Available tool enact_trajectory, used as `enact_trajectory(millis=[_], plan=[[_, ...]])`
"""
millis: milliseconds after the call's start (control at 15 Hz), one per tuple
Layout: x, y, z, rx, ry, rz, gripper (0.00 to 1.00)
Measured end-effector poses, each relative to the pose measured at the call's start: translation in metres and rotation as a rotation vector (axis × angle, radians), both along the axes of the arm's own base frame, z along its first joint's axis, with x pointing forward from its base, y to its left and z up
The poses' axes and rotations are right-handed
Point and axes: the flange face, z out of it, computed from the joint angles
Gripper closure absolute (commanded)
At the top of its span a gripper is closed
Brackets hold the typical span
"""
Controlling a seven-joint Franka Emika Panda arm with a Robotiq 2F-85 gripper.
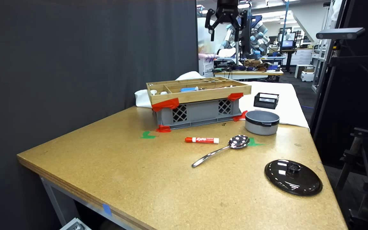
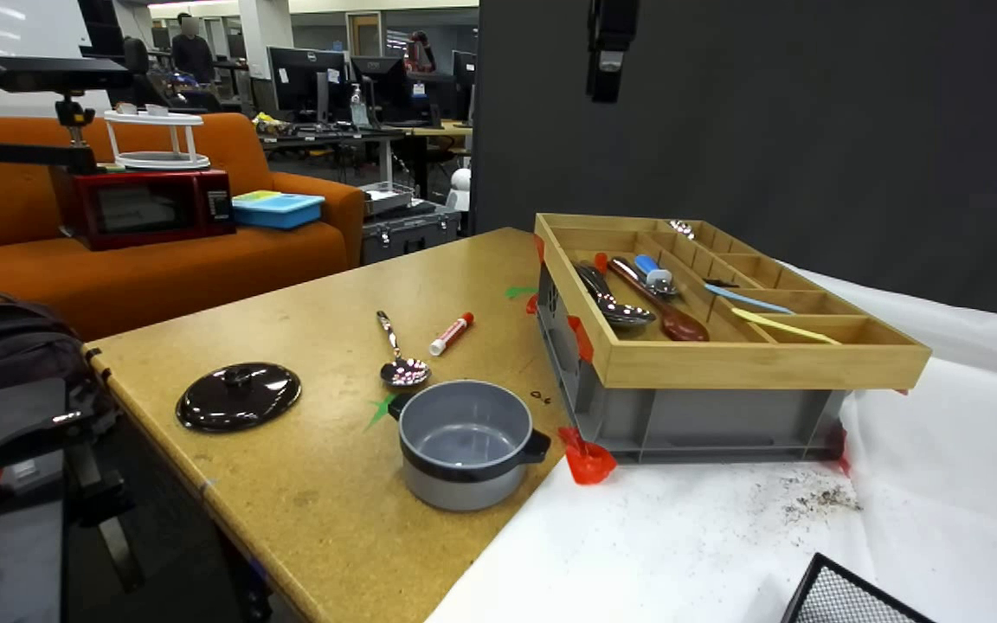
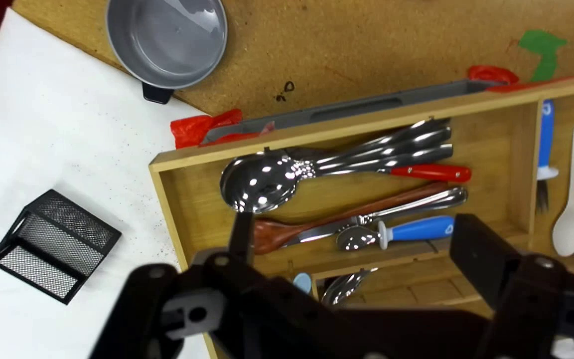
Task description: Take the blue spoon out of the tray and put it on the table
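Your claw (image 1: 224,36) hung above the tray (image 2: 758,368), the blue spoon (image 3: 399,232) not yet picked.

You seemed to be at the approach: the jaws stood apart, gripping nothing, and the spoon lay right of centre in the wrist view, in the tray's long compartment. The next move likely called for turning the claw, since the jaws spanned along the handle, then lowering to close across it, clear of the knife (image 3: 391,212) just beside it. The wrist view showed a second blue handle (image 3: 546,134), upper right; it missed the lid (image 1: 294,182), on the bench (image 1: 152,179) at lower right in an exterior view.
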Motion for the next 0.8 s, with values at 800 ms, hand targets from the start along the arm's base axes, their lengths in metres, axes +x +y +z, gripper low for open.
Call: enact_trajectory(millis=[800], plan=[[0.059, -0.075, -0.040, -0.030, -0.043, -0.060, 0.00]])
